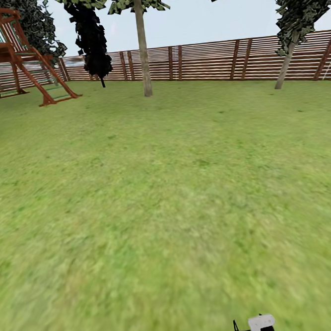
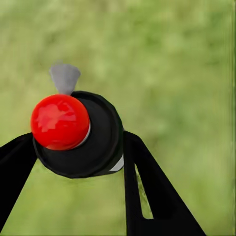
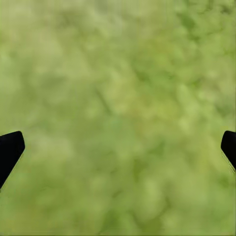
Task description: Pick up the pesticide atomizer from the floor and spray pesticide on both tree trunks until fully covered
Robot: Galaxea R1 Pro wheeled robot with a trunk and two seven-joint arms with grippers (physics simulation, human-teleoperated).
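The left gripper [image 2: 78, 162] clamps the atomizer [image 2: 81, 135]. The right gripper [image 3: 118, 147] gapes wide over grass [image 3: 118, 98]. Two trees [image 1: 143, 48] stand near twelve o'clock.

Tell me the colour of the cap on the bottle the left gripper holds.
Bright red, on the black atomizer, clearest in the left wrist view.

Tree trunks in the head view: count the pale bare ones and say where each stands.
2. One upright trunk stands near the middle, before the fence. One leaning trunk stands at the right by the fence. The dark tree left of them may hide another.
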